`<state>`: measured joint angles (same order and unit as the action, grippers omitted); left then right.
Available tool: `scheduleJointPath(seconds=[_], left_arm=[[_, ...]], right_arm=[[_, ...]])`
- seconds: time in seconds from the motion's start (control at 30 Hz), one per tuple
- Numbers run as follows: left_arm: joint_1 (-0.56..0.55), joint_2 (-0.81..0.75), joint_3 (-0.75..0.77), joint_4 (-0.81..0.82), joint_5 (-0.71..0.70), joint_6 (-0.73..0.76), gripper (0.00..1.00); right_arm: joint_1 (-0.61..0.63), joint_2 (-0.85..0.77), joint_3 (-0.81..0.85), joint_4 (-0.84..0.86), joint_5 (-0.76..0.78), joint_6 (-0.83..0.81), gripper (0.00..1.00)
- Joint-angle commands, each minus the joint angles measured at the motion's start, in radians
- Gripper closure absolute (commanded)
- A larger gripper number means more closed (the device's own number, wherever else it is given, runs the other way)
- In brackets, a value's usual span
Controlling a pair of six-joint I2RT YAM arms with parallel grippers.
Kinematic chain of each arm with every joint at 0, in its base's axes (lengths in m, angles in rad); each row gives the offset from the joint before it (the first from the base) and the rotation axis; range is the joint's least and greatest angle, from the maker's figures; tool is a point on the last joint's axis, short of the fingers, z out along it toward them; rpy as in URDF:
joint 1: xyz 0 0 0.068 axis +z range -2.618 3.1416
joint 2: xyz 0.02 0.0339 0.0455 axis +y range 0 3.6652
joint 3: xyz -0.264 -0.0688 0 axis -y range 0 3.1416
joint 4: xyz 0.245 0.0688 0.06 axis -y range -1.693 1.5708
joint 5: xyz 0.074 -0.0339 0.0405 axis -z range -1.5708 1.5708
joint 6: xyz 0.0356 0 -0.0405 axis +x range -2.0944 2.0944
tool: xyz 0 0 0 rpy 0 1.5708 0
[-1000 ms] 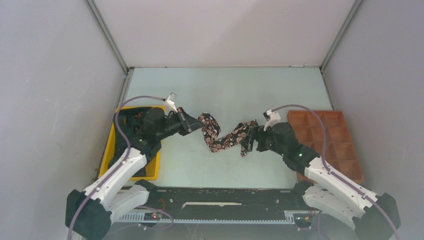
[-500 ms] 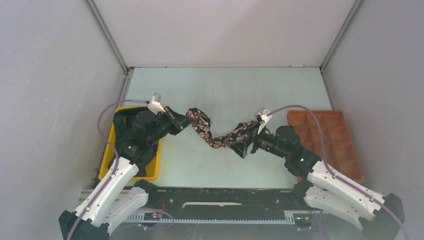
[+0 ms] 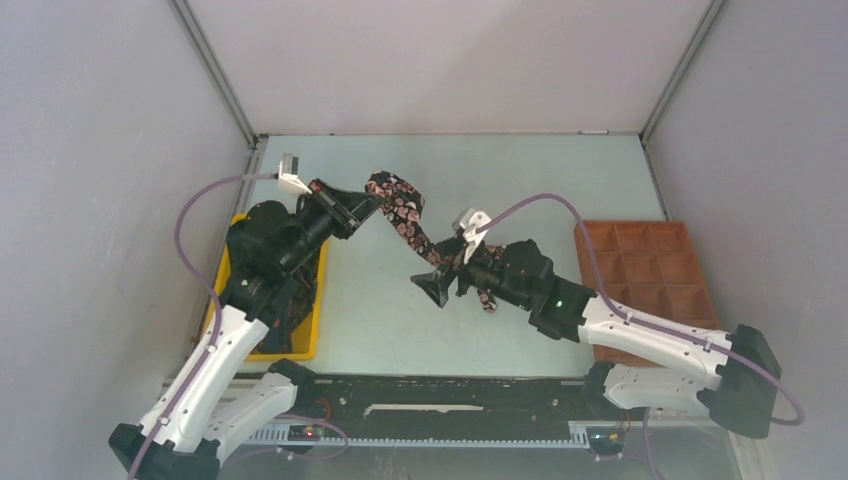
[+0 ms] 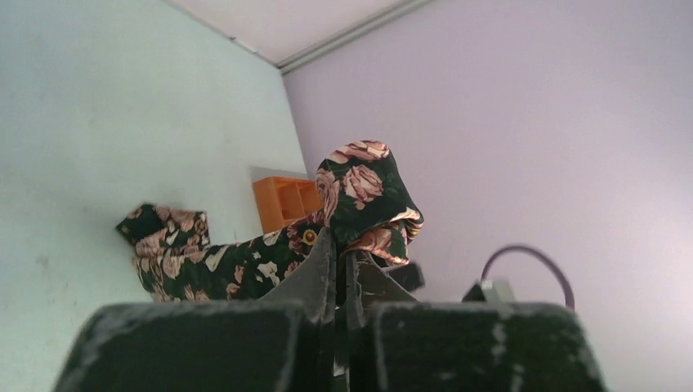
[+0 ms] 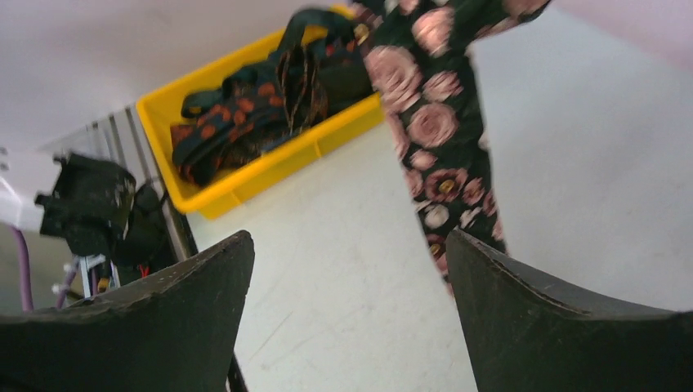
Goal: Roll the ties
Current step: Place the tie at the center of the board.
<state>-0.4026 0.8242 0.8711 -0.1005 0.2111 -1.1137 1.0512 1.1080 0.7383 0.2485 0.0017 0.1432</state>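
Note:
A black tie (image 3: 408,222) with pinkish floral spots hangs from my left gripper (image 3: 368,203), which is shut on one end and holds it above the table. The tie runs down and right, passes by my right gripper (image 3: 445,282), and its other end (image 3: 487,300) lies on the table. In the left wrist view the jaws (image 4: 343,245) pinch a fold of the tie (image 4: 359,184). My right gripper (image 5: 347,245) is open and empty; the tie (image 5: 437,122) passes just beside its right finger (image 5: 556,327). More ties (image 5: 261,102) lie in a yellow bin (image 5: 245,184).
The yellow bin (image 3: 318,300) sits at the left under my left arm. An orange compartment tray (image 3: 650,270) sits at the right edge; it also shows in the left wrist view (image 4: 282,200). Grey walls enclose the table on three sides.
My left gripper has lifted the tie's end up and toward the back. My right gripper has stayed open and moved left.

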Motion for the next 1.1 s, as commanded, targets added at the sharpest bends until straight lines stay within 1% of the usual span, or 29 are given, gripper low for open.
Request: scheduleJointPath(seconds=[0.0,0.07,0.17,0.2,0.27,0.37,0.43,0.47,0.53,0.6,0.67,0.7,0.8,0.87,0.93,1.0,1.07], left_arm=[[0.005,0.02,0.072,0.089,0.164,0.171,0.99],[0.007,0.031,0.049,0.11,0.234,0.232,0.99],[0.006,0.049,-0.012,0.17,0.365,0.297,0.99],[0.007,0.055,-0.038,0.179,0.406,0.311,0.98],[0.007,0.052,-0.088,0.179,0.478,0.329,0.98],[-0.002,0.01,-0.157,0.163,0.557,0.357,0.98],[-0.017,-0.027,-0.179,0.092,0.583,0.417,0.97],[-0.027,-0.039,-0.181,0.033,0.587,0.456,0.97],[-0.046,-0.056,-0.183,-0.074,0.583,0.522,0.97],[-0.074,-0.077,-0.189,-0.134,0.594,0.558,0.97],[-0.102,-0.108,-0.19,-0.155,0.606,0.579,0.97],[-0.113,-0.122,-0.183,-0.165,0.616,0.588,0.97],[-0.143,-0.145,-0.136,-0.196,0.663,0.629,0.96],[-0.157,-0.148,-0.087,-0.245,0.676,0.679,0.94],[-0.162,-0.148,-0.054,-0.294,0.675,0.721,0.93],[-0.162,-0.15,-0.052,-0.326,0.663,0.744,0.93],[-0.163,-0.16,-0.083,-0.333,0.653,0.75,0.94]], right_arm=[[-0.092,-0.048,0.116,0.009,-0.141,0.009,0.13],[-0.132,-0.077,0.124,-0.018,-0.208,0.033,0.15],[-0.163,-0.139,0.123,-0.106,-0.225,0.052,0.18],[-0.168,-0.16,0.117,-0.139,-0.204,0.055,0.18],[-0.178,-0.197,0.091,-0.205,-0.115,0.073,0.19],[-0.227,-0.229,0.052,-0.349,0.082,0.181,0.27],[-0.296,-0.227,0.015,-0.416,0.13,0.303,0.34],[-0.331,-0.216,0.004,-0.45,0.129,0.344,0.35],[-0.392,-0.174,0.002,-0.508,0.092,0.411,0.33],[-0.44,-0.116,0.031,-0.569,0.026,0.453,0.29],[-0.45,-0.027,0.105,-0.661,0.01,0.489,0.24],[-0.447,0.008,0.142,-0.707,-0.024,0.511,0.23],[-0.416,0.102,0.219,-0.803,-0.062,0.602,0.16],[-0.373,0.157,0.261,-0.822,-0.07,0.651,0.12],[-0.329,0.216,0.3,-0.831,-0.047,0.688,0.1],[-0.293,0.28,0.335,-0.826,-0.047,0.72,0.07],[-0.265,0.358,0.379,-0.825,-0.047,0.739,0.07]])
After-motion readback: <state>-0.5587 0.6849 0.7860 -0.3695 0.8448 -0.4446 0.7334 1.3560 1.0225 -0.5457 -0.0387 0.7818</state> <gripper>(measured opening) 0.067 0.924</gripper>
